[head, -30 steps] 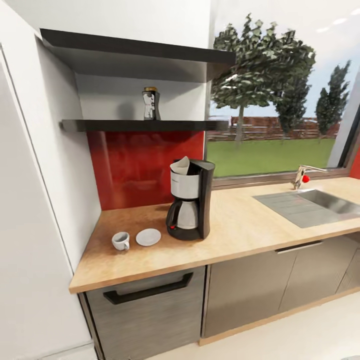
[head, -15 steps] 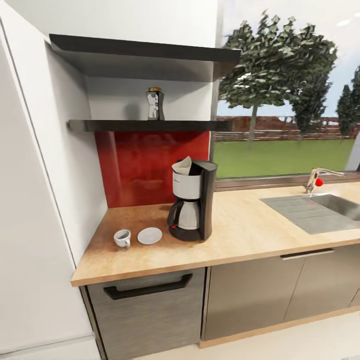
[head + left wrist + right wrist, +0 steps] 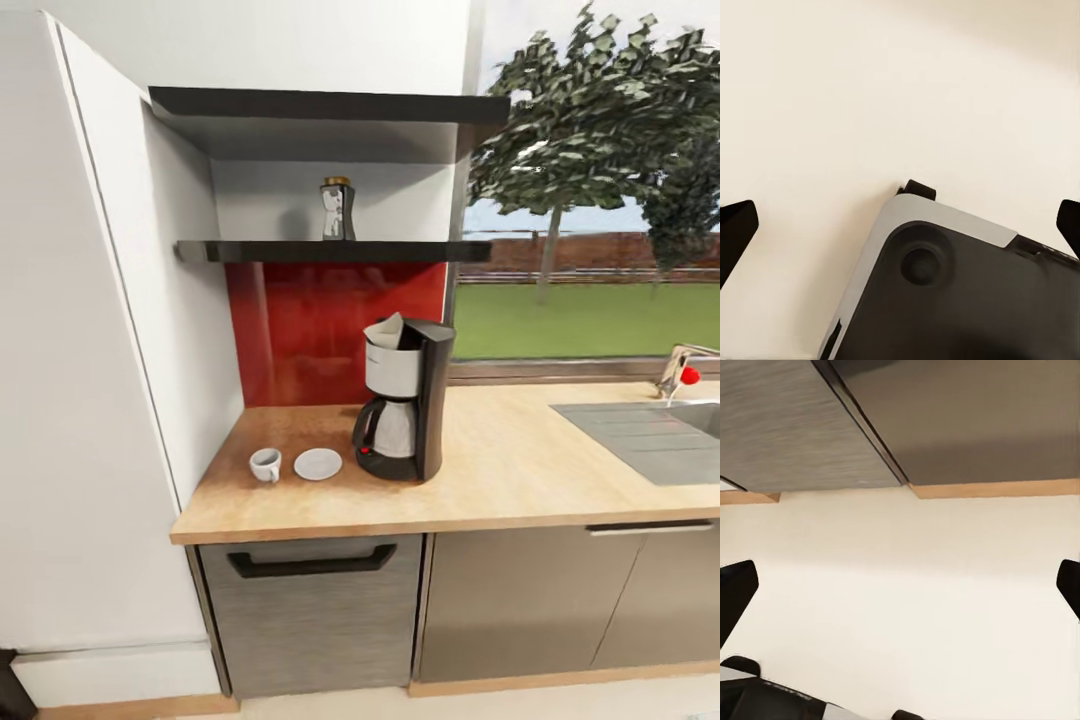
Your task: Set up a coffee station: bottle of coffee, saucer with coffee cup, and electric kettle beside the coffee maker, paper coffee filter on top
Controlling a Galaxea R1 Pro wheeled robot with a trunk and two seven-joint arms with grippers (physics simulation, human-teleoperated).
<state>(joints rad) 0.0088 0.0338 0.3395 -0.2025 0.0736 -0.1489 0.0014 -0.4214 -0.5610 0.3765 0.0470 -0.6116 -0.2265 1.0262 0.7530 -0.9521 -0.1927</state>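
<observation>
Camera swung left. Both tools, the left tool (image 3: 900,225) and right tool (image 3: 900,585), hung open. The jar (image 3: 337,209) looked glassy, slippery; best gripped round its waist.

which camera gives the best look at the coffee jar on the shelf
The head view: the bottle of coffee stands in full sight on the kitchen shelf, above the coffee maker. The wrist views face pale floor, robot base and cabinet fronts instead.

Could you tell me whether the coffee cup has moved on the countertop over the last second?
No. The coffee cup sits just left of the saucer, beside the coffee maker, as before; the whole picture shifted because the camera moved.
</observation>
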